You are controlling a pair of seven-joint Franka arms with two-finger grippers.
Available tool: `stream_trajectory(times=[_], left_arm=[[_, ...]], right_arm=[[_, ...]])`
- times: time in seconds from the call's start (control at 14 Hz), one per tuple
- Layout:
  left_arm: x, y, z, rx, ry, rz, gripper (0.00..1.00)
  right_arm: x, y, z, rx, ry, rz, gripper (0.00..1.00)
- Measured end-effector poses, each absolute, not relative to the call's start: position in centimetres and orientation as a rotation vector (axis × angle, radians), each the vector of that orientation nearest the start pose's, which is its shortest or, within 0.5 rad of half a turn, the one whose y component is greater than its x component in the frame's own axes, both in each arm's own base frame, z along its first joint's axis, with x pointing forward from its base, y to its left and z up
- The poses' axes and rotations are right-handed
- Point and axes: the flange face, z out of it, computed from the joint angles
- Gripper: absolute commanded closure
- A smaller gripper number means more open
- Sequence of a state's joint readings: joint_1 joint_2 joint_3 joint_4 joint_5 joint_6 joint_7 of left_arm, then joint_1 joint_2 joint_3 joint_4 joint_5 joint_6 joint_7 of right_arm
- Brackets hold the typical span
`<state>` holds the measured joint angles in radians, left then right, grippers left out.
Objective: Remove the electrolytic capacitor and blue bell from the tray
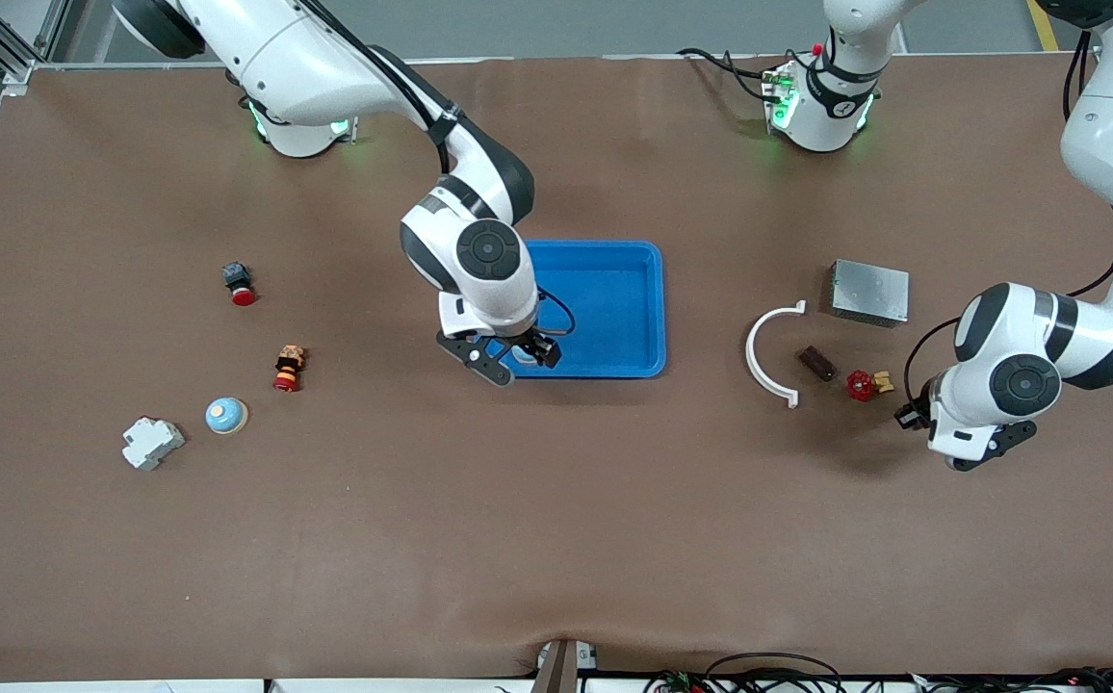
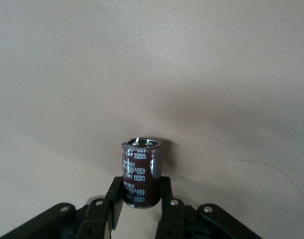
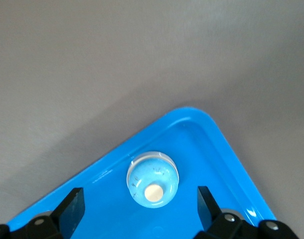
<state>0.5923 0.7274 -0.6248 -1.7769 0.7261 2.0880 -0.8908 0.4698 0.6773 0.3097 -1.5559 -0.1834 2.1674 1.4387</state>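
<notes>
The right gripper (image 3: 137, 206) hangs open over the tray (image 3: 227, 149) corner, blue bell (image 3: 152, 179) centred between its fingers; descending straight suits best. The left gripper (image 2: 140, 206) clamps the electrolytic capacitor (image 2: 141, 172) over bare table.

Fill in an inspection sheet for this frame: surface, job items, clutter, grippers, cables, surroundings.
Surface: brown table, bare between items.
Job's things: blue bell in a corner of the tray; capacitor held by the left gripper.
Clutter: second bell, white block, two red buttons, grey box, white arc, red valve.
Grippers: right gripper open, straddling the bell; left gripper shut on the capacitor.
Cables: along the table's near edge.
Surroundings: grey floor, yellow line, metal frame.
</notes>
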Motion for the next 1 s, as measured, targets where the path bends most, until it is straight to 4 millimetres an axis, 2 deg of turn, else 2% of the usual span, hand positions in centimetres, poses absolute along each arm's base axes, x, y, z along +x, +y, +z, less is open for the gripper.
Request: stream_trajectory(times=[0.07, 0.14, 0.43, 0.57, 0.71, 1.0], left_arm=[[63.1, 3.7, 19.0, -2.815, -0.683, 0.170, 0.04], [63.1, 3.7, 19.0, -2.822, -0.656, 0.173, 0.00], [63.2, 4.2, 19.4, -2.835, -0.607, 0.171, 0.00], [63.5, 4.0, 20.9, -2.836, -0.586, 0.162, 0.00], [63.5, 2.2, 23.7, -2.842, -0.569, 0.193, 0.00], [63.1, -2.0, 30.9, -2.846, -0.564, 0.189, 0.00]], right_arm=[[52.0, 46.6, 25.3, -3.009, 0.952, 0.095, 0.00], [51.8, 46.7, 24.4, -3.014, 0.950, 0.106, 0.00], [51.2, 47.4, 21.6, -3.014, 0.936, 0.129, 0.00], [51.1, 47.5, 20.9, -3.017, 0.931, 0.123, 0.00], [51.4, 47.2, 20.2, -3.019, 0.931, 0.103, 0.00], [51.7, 47.1, 19.1, -3.008, 0.929, 0.068, 0.02]])
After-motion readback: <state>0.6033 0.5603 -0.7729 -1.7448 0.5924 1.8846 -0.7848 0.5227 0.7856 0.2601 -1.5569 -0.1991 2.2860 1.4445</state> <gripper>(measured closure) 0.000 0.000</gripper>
